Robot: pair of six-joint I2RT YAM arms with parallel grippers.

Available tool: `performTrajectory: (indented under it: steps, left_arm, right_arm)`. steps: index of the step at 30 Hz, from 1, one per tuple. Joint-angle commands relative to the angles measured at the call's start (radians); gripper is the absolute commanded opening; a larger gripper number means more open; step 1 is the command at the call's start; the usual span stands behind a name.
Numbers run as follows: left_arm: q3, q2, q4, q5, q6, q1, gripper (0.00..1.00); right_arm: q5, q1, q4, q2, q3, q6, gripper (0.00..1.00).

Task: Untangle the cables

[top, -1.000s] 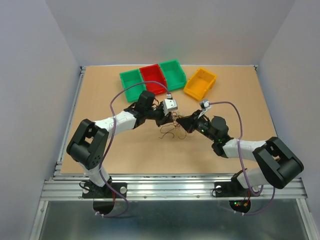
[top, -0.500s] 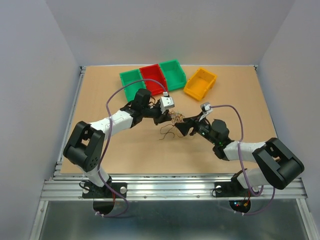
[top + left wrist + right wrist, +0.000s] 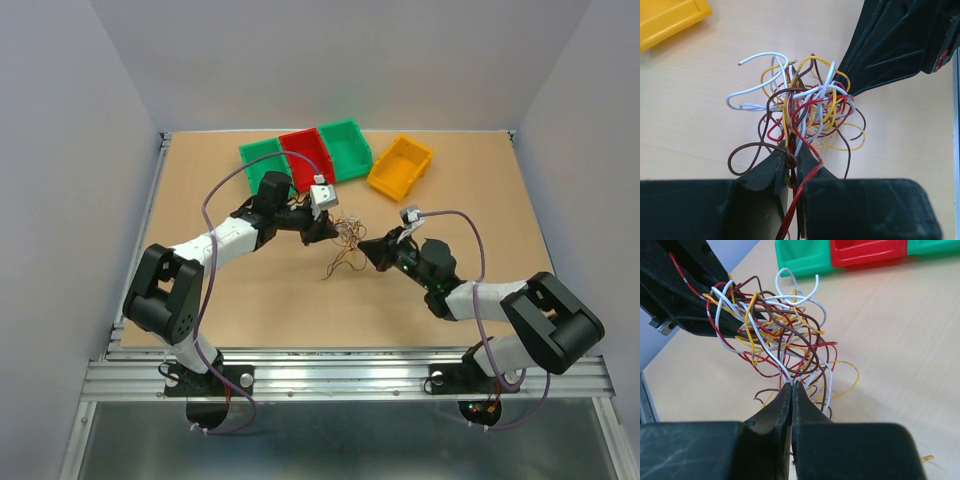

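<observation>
Since a second ago, my left gripper (image 3: 792,161) has barely moved, and the cables (image 3: 805,107) are still off the surface. They now hang as a loose ball between my two grippers, as they did before.

My left jaws stand almost closed, pinching a brown loop and a red strand right at the fingertips. The rest of the tangle fans out just ahead of them: white, yellow, red and brown loops, with one white end sticking out to the left. My right gripper (image 3: 791,388) meets the ball from the opposite side. Its jaws are pressed together on a few strands at the very tip, a white one among them. A few loops sag beneath the ball toward the board.

Below is a tan table (image 3: 460,200) with a metal rail along its near edge. At the far side sit a green bin (image 3: 262,166), a red bin (image 3: 303,152), a second green bin (image 3: 348,147) and a yellow bin (image 3: 400,166), well apart from the tangle. Plain pale walls (image 3: 330,60) close in three sides.
</observation>
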Motion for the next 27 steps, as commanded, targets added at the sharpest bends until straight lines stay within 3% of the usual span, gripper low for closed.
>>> performTrajectory:
  steps: [1, 4, 5, 6, 8, 11, 16, 24, 25, 27]
  left_arm:
    - [0.057, -0.053, 0.035, 0.041, -0.064, 0.046, 0.0]
    - [0.045, -0.069, 0.099, -0.006, -0.168, 0.121, 0.0]
    - [0.039, -0.077, 0.115, -0.033, -0.19, 0.135, 0.0]
    - [0.031, -0.086, 0.132, -0.063, -0.228, 0.144, 0.0]
    - [0.006, -0.114, 0.175, -0.146, -0.247, 0.164, 0.0]
    - [-0.012, -0.137, 0.204, -0.241, -0.274, 0.179, 0.0]
    - [-0.023, -0.157, 0.231, -0.32, -0.307, 0.21, 0.0]
    - [-0.058, -0.214, 0.276, -0.393, -0.328, 0.242, 0.0]
    - [-0.067, -0.233, 0.282, -0.377, -0.327, 0.247, 0.0]
    - [-0.075, -0.247, 0.285, -0.323, -0.308, 0.244, 0.0]
  right_arm:
    - [0.138, 0.008, 0.009, -0.017, 0.003, 0.02, 0.01]
    - [0.47, 0.008, -0.151, -0.086, -0.001, 0.127, 0.01]
    - [0.66, 0.007, -0.211, -0.107, -0.001, 0.202, 0.01]
    - [0.734, 0.007, -0.303, -0.135, -0.009, 0.233, 0.01]
    - [0.894, 0.007, -0.333, -0.228, -0.065, 0.277, 0.01]
    - [1.021, 0.007, -0.431, -0.401, -0.142, 0.314, 0.01]
    - [1.152, 0.007, -0.696, -0.658, -0.161, 0.359, 0.01]
    - [1.269, 0.005, -0.808, -0.979, -0.255, 0.373, 0.01]
    - [1.257, 0.005, -0.81, -1.006, -0.256, 0.364, 0.02]
    - [1.217, 0.005, -0.81, -1.012, -0.252, 0.332, 0.24]
